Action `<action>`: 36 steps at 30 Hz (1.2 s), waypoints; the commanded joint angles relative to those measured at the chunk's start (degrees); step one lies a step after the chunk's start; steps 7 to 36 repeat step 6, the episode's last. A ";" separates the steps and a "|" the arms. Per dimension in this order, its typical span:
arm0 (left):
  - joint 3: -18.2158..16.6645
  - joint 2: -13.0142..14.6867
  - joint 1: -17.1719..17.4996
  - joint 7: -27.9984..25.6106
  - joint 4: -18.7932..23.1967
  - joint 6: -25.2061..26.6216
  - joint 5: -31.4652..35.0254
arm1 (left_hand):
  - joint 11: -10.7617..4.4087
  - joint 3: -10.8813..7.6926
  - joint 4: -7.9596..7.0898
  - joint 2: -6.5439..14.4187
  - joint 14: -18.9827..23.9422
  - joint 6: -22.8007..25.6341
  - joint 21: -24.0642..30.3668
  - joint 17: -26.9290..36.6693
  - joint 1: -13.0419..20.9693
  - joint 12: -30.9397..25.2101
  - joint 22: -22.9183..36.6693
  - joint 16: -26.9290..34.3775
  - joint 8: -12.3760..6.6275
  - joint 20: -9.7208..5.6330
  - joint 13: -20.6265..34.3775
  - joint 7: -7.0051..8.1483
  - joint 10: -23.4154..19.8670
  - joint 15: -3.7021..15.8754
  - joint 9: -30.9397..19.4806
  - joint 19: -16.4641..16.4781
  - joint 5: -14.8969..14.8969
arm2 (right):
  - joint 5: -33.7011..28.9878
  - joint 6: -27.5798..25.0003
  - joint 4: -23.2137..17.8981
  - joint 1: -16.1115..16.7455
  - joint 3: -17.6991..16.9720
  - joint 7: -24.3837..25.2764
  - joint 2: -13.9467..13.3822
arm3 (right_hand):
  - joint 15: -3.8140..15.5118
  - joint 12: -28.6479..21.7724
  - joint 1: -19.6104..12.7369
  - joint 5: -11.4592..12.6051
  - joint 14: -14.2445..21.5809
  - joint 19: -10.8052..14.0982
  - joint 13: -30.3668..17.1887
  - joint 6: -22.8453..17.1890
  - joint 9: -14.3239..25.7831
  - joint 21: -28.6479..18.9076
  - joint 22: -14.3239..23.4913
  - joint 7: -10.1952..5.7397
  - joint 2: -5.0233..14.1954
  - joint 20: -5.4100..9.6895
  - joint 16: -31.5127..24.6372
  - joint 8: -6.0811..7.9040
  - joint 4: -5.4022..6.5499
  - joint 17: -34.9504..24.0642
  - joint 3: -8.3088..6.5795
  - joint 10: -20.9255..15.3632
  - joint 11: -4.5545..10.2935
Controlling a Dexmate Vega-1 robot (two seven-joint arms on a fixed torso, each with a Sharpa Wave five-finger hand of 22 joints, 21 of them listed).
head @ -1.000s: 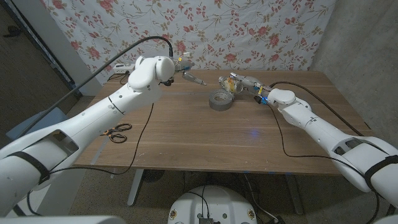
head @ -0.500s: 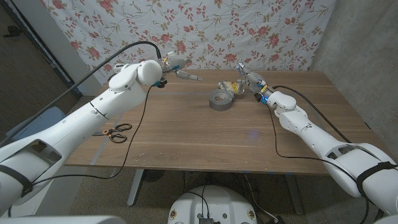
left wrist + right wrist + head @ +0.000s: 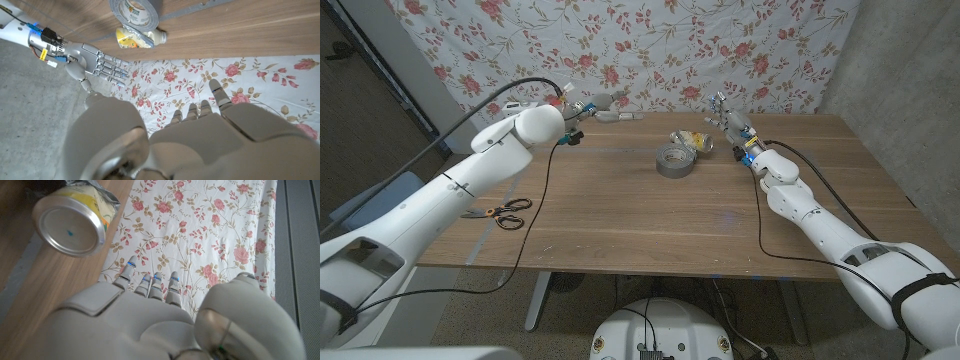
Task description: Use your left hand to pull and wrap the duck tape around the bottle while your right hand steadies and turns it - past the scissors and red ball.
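Bottle (image 3: 695,141), metal with a yellow label, lies on its side touching the grey tape roll (image 3: 673,160); left hand (image 3: 603,108) and right hand (image 3: 731,127) both empty, fingers spread.

Right hand (image 3: 730,122) released the bottle (image 3: 694,140), lifting away.

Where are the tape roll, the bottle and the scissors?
tape roll (image 3: 673,160), head view, on its grey outer band.
bottle (image 3: 693,141), head view, on its yellow label as it lies behind the roll.
scissors (image 3: 507,211), head view, on the handles near the table's left edge.
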State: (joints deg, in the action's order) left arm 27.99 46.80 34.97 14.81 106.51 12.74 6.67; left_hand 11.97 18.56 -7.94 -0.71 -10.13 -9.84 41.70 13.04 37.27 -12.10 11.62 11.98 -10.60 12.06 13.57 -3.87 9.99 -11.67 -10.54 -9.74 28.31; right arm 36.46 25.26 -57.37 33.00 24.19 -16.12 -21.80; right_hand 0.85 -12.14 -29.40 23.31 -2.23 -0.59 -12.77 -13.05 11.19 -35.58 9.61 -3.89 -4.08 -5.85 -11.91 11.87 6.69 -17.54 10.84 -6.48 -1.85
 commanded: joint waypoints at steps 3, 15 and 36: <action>-4.68 -2.82 6.09 -8.82 -5.91 -10.12 -17.72 | -0.24 -0.08 -0.99 2.06 -4.07 -9.30 -0.30 0.10 -1.41 0.14 0.36 0.50 0.14 0.18 -0.22 1.39 5.51 -0.21 0.00 -10.87 0.15 | 4.75 4.83 3.17 0.34 -3.05 -3.18 2.74 | 1.13 -0.75 -0.24 0.26 1.15 1.16 0.13 -1.56 0.05 0.50 0.08 0.24 0.72 0.71 -0.38 0.45 0.03 0.78 0.50 -1.60 0.38; -5.04 -3.97 6.94 -10.96 -6.94 -10.58 -19.79 | -0.33 -0.12 -1.19 2.68 -3.93 -9.94 -0.43 0.08 -1.98 0.20 0.40 0.59 0.26 0.19 -0.31 1.95 5.94 0.04 0.03 -10.94 0.00 | 5.20 6.15 4.48 -0.01 -3.22 -4.89 3.20 | 1.30 -0.77 -0.28 0.26 1.38 1.39 0.16 -1.71 0.05 0.53 0.08 0.33 0.84 0.76 -0.41 0.47 0.03 0.94 0.50 -1.73 0.41; -5.04 -3.97 6.94 -10.96 -6.94 -10.58 -19.79 | -0.33 -0.12 -1.19 2.68 -3.93 -9.94 -0.43 0.08 -1.98 0.20 0.40 0.59 0.26 0.19 -0.31 1.95 5.94 0.04 0.03 -10.94 0.00 | 5.20 6.15 4.48 -0.01 -3.22 -4.89 3.20 | 1.30 -0.77 -0.28 0.26 1.38 1.39 0.16 -1.71 0.05 0.53 0.08 0.33 0.84 0.76 -0.41 0.47 0.03 0.94 0.50 -1.73 0.41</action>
